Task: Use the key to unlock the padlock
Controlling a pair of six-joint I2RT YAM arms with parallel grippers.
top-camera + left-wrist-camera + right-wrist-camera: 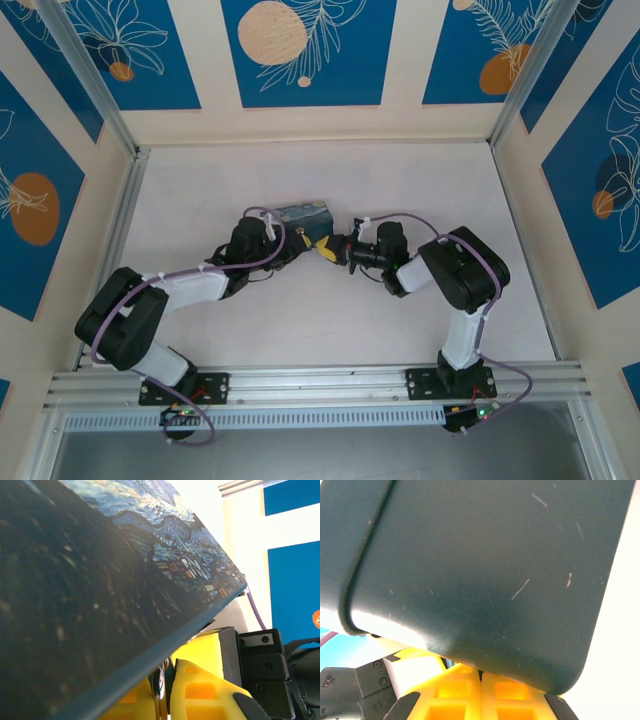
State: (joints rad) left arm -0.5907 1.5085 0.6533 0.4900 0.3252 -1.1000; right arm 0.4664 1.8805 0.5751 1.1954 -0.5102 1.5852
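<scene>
1. The left pincer (pixel 288 240) and the right pincer (pixel 326 250) meet tip to tip in the middle of the tabletop (pixel 400 320), just beside the near edge of the painted box (pixel 305 214)
2. The right pincer is fully closed: in its own wrist view the yellow fingers (pixel 455 695) press together with only a thin slit between them. I cannot tell what it grips
3. The left pincer is closed too. In the left wrist view a small silvery glint (pixel 160 677) sits in the slit between yellow fingers. It may be metal of the padlock or the key, but I cannot decide which
4. I cannot make out the padlock or the key clearly. I judge that they are hidden where the tips meet, under the box edge
5. So their long axis and direction cannot be read
6. Risks: the thin key may twist or slip if it is not in line with the keyhole, and a hard turn may push the box. The box blocks both wrist views, so a miss may go unnoticed
</scene>
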